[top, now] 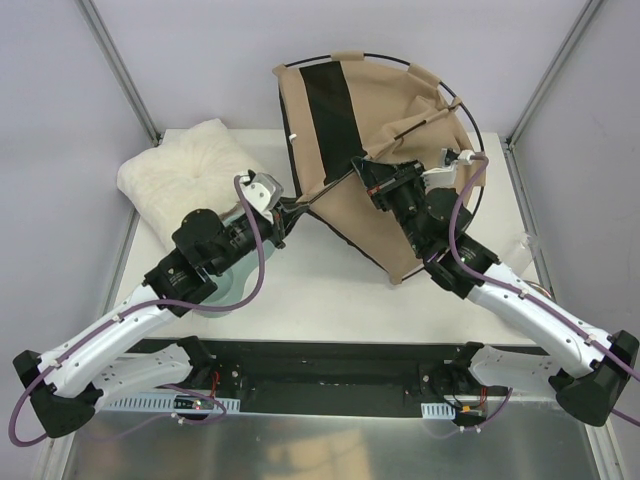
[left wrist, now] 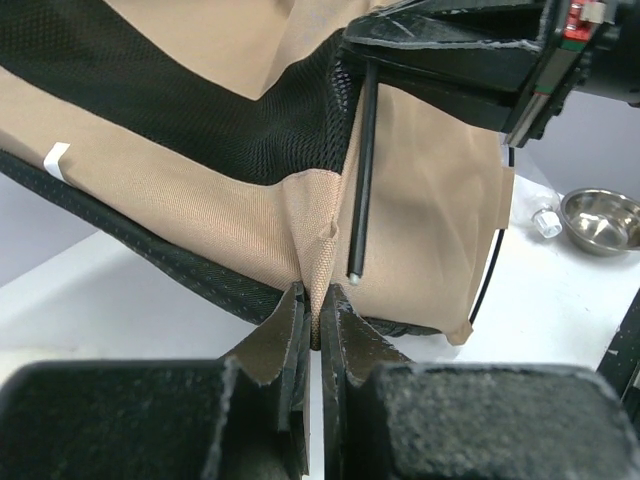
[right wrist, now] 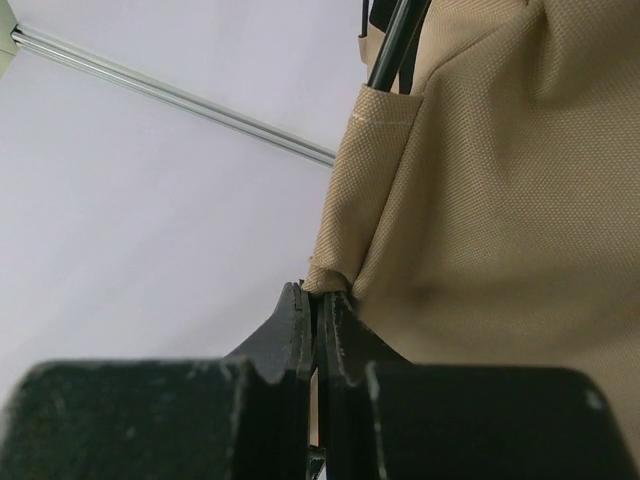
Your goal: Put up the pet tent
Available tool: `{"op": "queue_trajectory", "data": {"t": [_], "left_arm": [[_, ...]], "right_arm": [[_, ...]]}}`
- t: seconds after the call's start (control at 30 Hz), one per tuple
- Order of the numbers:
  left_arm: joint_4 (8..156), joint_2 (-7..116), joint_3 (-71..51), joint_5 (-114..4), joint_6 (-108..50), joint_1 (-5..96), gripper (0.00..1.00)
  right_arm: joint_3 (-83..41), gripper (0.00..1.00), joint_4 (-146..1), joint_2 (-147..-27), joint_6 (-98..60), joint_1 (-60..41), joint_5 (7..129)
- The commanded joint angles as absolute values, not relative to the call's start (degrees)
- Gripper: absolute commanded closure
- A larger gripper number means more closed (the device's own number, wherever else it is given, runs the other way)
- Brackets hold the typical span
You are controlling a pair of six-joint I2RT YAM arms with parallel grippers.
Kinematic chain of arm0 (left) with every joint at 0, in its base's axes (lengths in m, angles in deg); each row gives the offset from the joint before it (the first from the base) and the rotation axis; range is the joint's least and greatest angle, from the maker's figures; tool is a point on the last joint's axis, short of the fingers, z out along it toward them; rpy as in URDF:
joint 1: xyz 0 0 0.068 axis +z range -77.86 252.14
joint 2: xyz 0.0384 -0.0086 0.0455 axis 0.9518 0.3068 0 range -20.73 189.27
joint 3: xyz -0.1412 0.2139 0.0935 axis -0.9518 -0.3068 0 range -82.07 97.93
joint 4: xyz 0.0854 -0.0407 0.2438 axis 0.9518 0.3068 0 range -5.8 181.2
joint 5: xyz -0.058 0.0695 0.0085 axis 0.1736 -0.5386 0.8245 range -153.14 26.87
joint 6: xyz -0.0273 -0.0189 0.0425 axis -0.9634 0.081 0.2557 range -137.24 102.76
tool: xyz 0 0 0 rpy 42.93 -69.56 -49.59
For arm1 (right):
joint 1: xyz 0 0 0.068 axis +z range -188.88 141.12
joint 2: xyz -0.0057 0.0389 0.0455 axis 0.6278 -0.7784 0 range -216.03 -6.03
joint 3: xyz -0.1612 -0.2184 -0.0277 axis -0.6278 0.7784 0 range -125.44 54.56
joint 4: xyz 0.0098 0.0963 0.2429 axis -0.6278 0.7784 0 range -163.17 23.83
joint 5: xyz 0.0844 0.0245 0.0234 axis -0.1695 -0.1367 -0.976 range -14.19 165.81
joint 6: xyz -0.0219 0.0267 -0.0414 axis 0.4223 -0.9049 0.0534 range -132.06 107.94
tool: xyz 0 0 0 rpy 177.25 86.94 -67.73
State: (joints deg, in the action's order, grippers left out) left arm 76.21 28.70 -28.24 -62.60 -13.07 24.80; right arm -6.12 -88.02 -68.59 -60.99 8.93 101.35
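Note:
The pet tent (top: 385, 110) is a big tan fabric shape with a black mesh panel (top: 330, 110), held up over the back of the table. A thin black pole (top: 476, 150) arcs round its right side. My left gripper (top: 300, 208) is shut on a fold of the tan fabric at the tent's lower left corner (left wrist: 318, 300). A loose pole end (left wrist: 355, 268) hangs just above those fingers. My right gripper (top: 360, 168) is shut on a tan fabric edge (right wrist: 335, 280) near the tent's middle, with a pole (right wrist: 395, 40) entering a sleeve above it.
A white fluffy cushion (top: 190, 175) lies at the back left, beside my left arm. A small metal bowl (left wrist: 600, 220) and a small white piece (left wrist: 545, 222) sit on the table to the right of the tent. Frame posts (top: 120, 70) rise at the back corners.

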Motion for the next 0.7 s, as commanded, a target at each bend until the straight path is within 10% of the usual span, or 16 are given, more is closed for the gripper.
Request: {"op": "queue_trajectory", "data": {"t": [0.0,0.67], "left_arm": [[75.1,28.7,-23.7,-67.4,-17.1,24.5,1.0],[82.3,37.2,-15.2,-80.0,-37.1,24.4,1.0]], "right_arm": [[-7.8,1.0,-87.8,-67.9,-54.2,4.4,109.4],[-10.9,1.0,-91.7,-73.5,-51.4,12.4,110.8]]}}
